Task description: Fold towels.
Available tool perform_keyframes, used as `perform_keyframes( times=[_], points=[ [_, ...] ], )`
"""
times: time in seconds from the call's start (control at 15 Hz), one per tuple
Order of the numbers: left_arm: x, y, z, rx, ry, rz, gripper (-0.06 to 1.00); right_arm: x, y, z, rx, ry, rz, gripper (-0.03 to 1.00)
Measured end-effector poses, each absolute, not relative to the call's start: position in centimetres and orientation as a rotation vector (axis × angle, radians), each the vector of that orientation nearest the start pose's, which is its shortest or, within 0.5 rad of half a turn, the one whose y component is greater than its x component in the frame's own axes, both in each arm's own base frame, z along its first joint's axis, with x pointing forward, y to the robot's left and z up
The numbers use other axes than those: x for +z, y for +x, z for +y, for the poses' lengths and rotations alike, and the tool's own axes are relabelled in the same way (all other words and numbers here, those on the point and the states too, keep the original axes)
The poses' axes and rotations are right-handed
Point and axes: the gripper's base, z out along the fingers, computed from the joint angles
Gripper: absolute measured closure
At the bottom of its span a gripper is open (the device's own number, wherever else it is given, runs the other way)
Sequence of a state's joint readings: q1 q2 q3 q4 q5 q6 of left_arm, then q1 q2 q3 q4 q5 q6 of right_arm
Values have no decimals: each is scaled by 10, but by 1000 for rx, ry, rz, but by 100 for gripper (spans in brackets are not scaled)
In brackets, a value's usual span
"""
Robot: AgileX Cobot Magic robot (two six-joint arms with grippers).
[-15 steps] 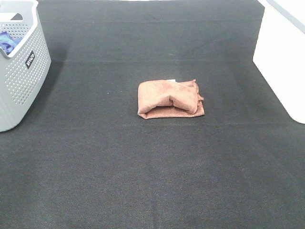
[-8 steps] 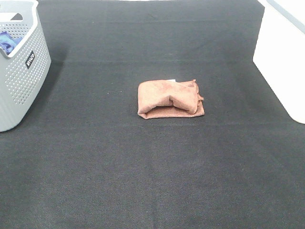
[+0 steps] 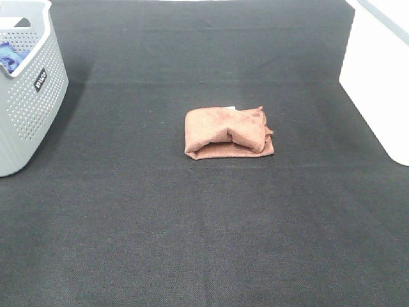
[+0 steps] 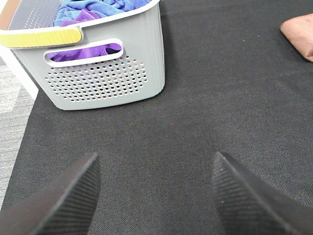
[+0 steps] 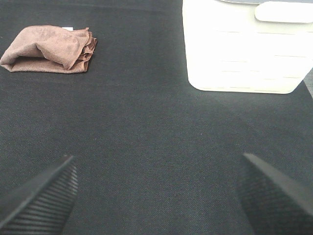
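Note:
A reddish-brown towel (image 3: 228, 132) lies folded into a small rectangle on the black mat, a bit of white tag showing at its far edge. It also shows in the right wrist view (image 5: 49, 49), and one corner of it shows in the left wrist view (image 4: 300, 35). Neither arm shows in the exterior high view. My left gripper (image 4: 154, 196) is open and empty, high over the mat near the grey basket. My right gripper (image 5: 156, 196) is open and empty over bare mat, well away from the towel.
A grey perforated basket (image 3: 29, 105) stands at the left edge; the left wrist view (image 4: 105, 73) shows blue and purple cloths in it. A white bin (image 3: 377, 83) stands at the right edge, also in the right wrist view (image 5: 239, 49).

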State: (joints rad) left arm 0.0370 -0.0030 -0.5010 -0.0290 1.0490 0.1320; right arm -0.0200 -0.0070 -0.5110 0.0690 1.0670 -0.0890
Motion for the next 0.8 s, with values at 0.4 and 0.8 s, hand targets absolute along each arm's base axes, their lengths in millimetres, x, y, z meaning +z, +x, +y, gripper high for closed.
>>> perform_keyframes(
  times=[0.4,0.8],
  points=[
    [279,-5,-2,72,98,2027,31,280,-8,6,14,-74,2029,13],
    [279,-5,-2,72,98,2027,31,280,-8,6,14,-74,2029,13]
  ],
)
